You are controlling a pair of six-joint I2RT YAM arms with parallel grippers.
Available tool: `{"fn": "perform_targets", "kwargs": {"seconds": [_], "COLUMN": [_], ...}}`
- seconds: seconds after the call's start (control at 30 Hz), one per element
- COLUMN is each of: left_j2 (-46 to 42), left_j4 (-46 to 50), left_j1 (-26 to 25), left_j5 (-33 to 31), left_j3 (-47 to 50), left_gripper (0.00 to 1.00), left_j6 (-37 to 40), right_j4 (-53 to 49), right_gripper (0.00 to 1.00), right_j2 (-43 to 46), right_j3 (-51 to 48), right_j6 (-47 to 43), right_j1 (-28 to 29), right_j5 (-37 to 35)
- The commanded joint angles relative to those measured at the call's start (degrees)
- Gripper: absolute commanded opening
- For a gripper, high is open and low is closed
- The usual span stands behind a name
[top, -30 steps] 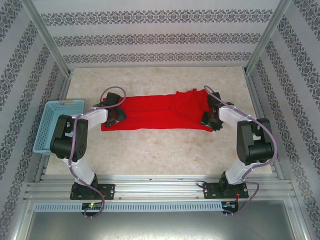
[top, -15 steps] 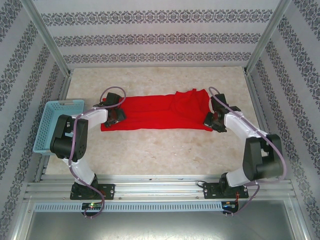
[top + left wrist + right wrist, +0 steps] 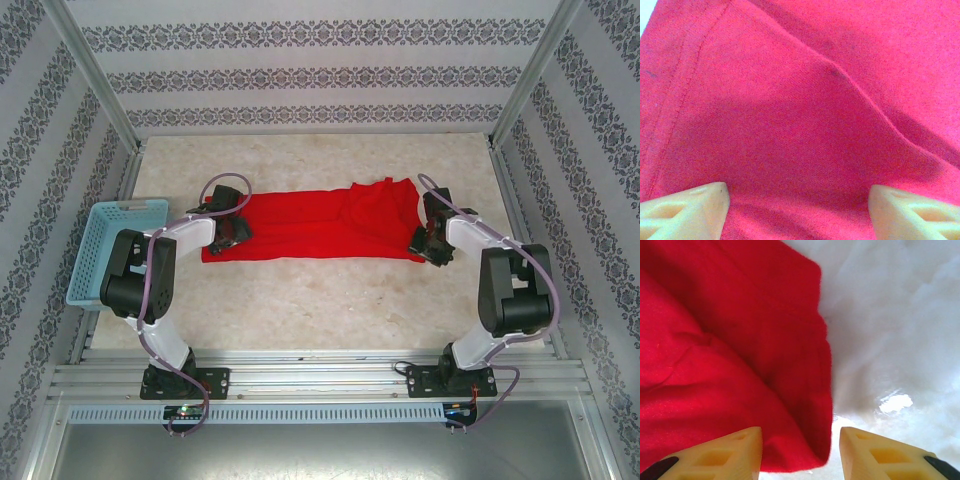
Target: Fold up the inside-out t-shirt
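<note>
Shirt point(image 3: 310, 228): spread red across table point(image 3: 320, 300) middle, unmoved.
Left gripper point(image 3: 231, 236): fingers wide over left end, unchanged.
Right gripper point(image 3: 429, 243): fingers parted astride right near corner; elbow swung back inward.

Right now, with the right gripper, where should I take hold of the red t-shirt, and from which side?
Take the t-shirt by its near right corner, coming down from above. That corner lies flat between the open fingers of the right gripper, with bare table beside it, so the outer finger can probably slip under the edge from the table side.
</note>
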State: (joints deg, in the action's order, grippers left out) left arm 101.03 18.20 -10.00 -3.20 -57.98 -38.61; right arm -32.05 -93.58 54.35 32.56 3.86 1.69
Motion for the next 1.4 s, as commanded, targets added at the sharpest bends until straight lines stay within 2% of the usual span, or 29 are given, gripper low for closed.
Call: {"fn": "perform_targets", "kwargs": {"seconds": [0.0,0.23,0.37,0.53,0.63,0.77,1.0,1.1,1.13,1.2,1.23,1.3,1.37], "left_j2": [0.4,0.6,0.9,1.8,2.5,2.8,2.4,2.2,2.1,1.2,0.7,-0.8,-1.7], "left_j4": [3.2,3.1,3.6,5.7,6.1,6.1,6.7,6.7,6.5,6.8,7.1,7.9,8.4], "left_j1": [0.7,0.7,0.7,0.8,0.8,0.8,0.8,0.8,0.8,0.8,0.7,0.3,0.2], "left_j5": [-0.5,-0.6,-1.2,-3.2,-3.4,-3.7,-4.3,-3.6,-3.3,-2.5,-2.3,-2.4,-2.4], "left_j3": [1.2,1.3,1.2,0.0,-0.4,-0.5,-0.1,-0.2,-0.2,-0.4,-0.7,-1.5,-2.3], "left_gripper": [0.74,0.75,0.75,0.75,0.75,0.75,0.75,0.75,0.75,0.75,0.75,0.75,0.75], "left_j6": [-0.9,-0.9,-0.9,-1.6,-1.8,-2.2,-2.0,-1.9,-1.7,-1.5,-1.3,-0.8,-0.4], "right_j4": [1.0,0.3,-1.6,-1.8,-2.1,-1.8,-5.5,-5.9,-5.8,-6.3,-7.0,-6.4,-4.4], "right_gripper": [0.43,0.16,0.0,0.0,0.0,0.0,0.0,0.0,0.03,0.32,0.4,0.48,0.49], "right_j2": [-1.0,-1.9,1.7,14.8,23.5,32.4,31.8,30.5,30.2,29.1,28.4,26.0,22.2], "right_j3": [1.6,2.3,1.6,-3.8,-8.8,-16.1,-20.9,-20.0,-19.1,-15.5,-13.5,-9.7,-6.6], "right_j6": [-1.3,-1.8,-2.2,-3.1,-3.4,0.9,8.9,8.2,6.6,3.6,2.6,0.9,0.1], "right_j1": [-0.1,0.5,1.3,4.2,5.3,5.9,6.1,6.2,6.1,6.1,6.2,6.3,6.3], "right_j5": [2.2,1.1,-1.9,-6.7,-5.1,-4.0,-6.0,-5.8,-4.8,-3.7,-4.1,-5.0,-4.3]}}
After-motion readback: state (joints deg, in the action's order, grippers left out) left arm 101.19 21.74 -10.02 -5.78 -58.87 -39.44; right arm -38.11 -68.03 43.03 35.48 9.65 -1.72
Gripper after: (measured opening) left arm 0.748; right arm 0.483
